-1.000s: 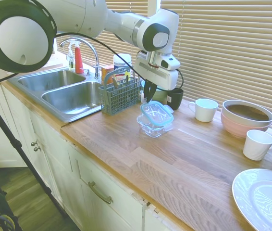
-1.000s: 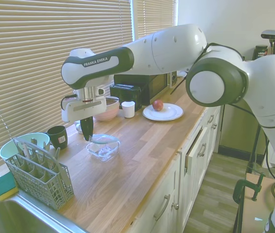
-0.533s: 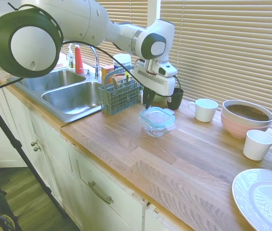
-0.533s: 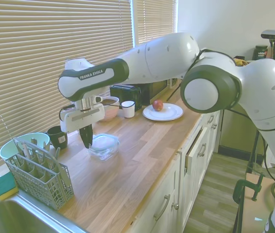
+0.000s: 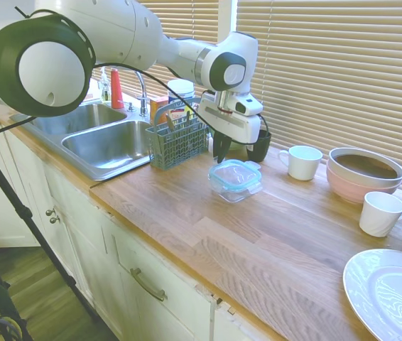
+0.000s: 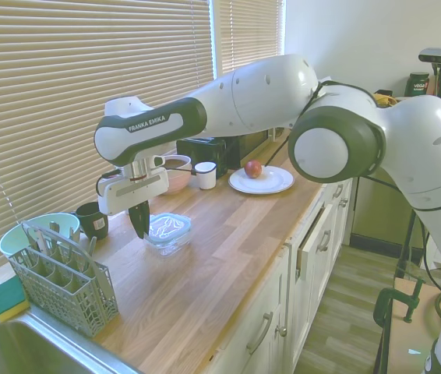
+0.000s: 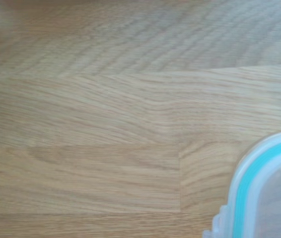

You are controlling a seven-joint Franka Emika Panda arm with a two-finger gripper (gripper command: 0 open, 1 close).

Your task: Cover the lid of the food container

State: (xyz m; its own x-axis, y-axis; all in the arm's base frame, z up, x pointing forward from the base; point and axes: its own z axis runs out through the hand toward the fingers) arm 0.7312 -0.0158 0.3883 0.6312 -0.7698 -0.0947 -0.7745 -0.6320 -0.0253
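Item 1, the lid (image 5: pixel 236 172): clear, teal-rimmed, lying flat on top of the food container (image 5: pixel 237 189), apparently square to it. Whether its snap tabs were pressed home could not be told. The wrist view showed only one teal-edged corner of it over bare wood.

Item 2, the food container: small clear tub standing on the worktop (image 5: pixel 272 241), near the back, between the grey cutlery basket (image 5: pixel 176 141) and the white mug (image 5: pixel 302 162).

Item 3, the gripper (image 5: pixel 221 153): pointing down just beside the container on its sink-facing side, tips close to the lid's edge. The jaws looked drawn narrow and held nothing; contact with the lid could not be confirmed.

Item 4, surroundings: dark mug (image 5: pixel 259 145) and light green bowl (image 6: pixel 38 228) behind; stacked pink bowl (image 5: pixel 365 170), second white cup (image 5: pixel 381 212) and white plate (image 5: pixel 389 293) further along; double sink (image 5: pixel 101 135) beyond the basket.

Risks, as judged: the lid probably sat loose, so a sideways brush from the jaws on withdrawal could slide or tilt it off. Downward pressure applied at one edge only could tip the opposite side up, or skid the light tub across the smooth wood towards the mugs.
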